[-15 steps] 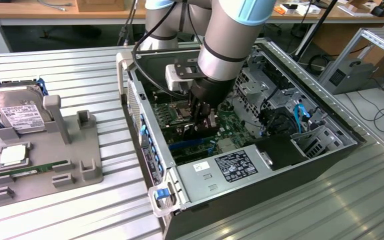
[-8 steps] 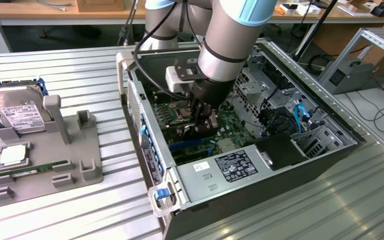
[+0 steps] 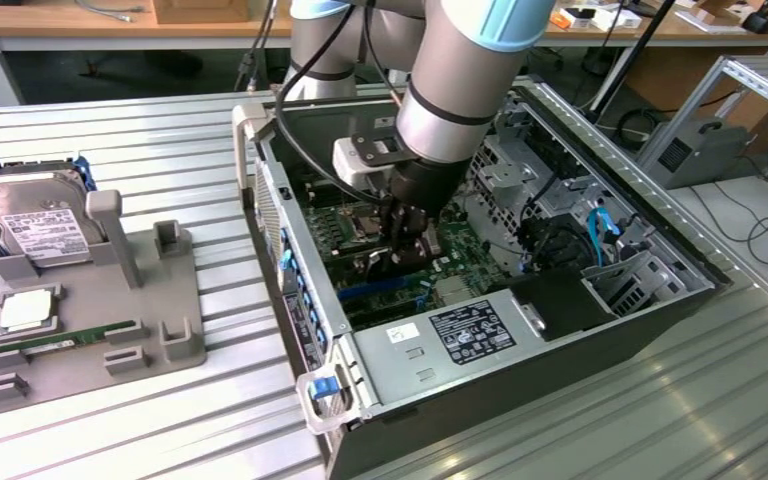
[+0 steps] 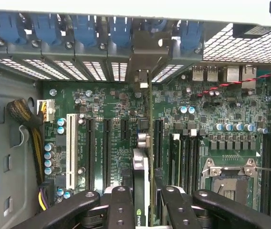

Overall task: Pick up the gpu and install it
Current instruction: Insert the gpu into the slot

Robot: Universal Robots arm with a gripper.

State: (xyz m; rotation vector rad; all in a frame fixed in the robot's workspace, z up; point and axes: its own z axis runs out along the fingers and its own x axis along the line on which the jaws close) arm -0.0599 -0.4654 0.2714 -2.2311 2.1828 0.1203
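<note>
Wrist view: gripper (image 4: 142, 200) clamps the gpu (image 4: 141, 176) edge-on, long axis running 12-to-6, poised over the motherboard (image 4: 107, 102) slots toward the 12 o'clock bracket wall.

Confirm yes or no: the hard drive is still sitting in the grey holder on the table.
Yes, the silver hard drive stands propped in the grey holder at the exterior view's left, outside the computer case.
</note>
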